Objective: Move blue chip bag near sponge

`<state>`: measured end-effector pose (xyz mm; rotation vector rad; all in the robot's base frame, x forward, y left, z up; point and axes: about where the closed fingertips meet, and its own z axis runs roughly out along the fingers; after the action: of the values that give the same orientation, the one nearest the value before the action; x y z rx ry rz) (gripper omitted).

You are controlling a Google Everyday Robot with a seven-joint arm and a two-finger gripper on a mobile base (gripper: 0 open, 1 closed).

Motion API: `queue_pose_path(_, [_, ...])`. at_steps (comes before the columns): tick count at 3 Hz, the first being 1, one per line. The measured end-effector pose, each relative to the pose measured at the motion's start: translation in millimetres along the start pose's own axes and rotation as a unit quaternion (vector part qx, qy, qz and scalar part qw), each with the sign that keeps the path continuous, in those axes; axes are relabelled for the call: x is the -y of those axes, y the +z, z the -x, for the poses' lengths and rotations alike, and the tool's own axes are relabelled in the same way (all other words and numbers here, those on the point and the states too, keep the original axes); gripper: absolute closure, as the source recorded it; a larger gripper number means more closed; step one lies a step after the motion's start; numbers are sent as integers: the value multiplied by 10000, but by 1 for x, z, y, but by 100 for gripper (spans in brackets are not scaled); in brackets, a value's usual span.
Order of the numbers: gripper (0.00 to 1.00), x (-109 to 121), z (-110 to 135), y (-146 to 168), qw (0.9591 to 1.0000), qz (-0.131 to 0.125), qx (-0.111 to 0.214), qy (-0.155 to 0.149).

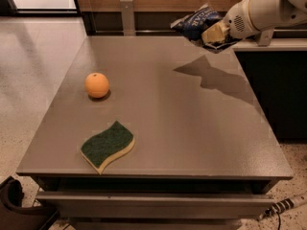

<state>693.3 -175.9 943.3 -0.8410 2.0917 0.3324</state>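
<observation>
gripper (pixel 212 35) above table (pixel 168 128) far edge | clamps blue chip bag (pixel 194 21)

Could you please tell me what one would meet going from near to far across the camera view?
Sponge → orange → blue chip bag, held in the gripper above the far right part of the table.

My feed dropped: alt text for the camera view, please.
The gripper, at the upper right, holds the blue chip bag in the air above the far right part of the table, casting a shadow on it. The sponge lies near the front left edge, with an orange behind it.
</observation>
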Motion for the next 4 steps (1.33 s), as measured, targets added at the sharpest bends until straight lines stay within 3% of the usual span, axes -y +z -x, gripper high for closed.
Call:
queue_pose_path(1, [100,-8,7,-39,9998,-183,-13,-69])
queue_pose_path(2, [100,-31,1,-91,9999,44,-51,-115])
queue_pose_path(4, [100,-77,-22,-139,9992,366,-89,-161])
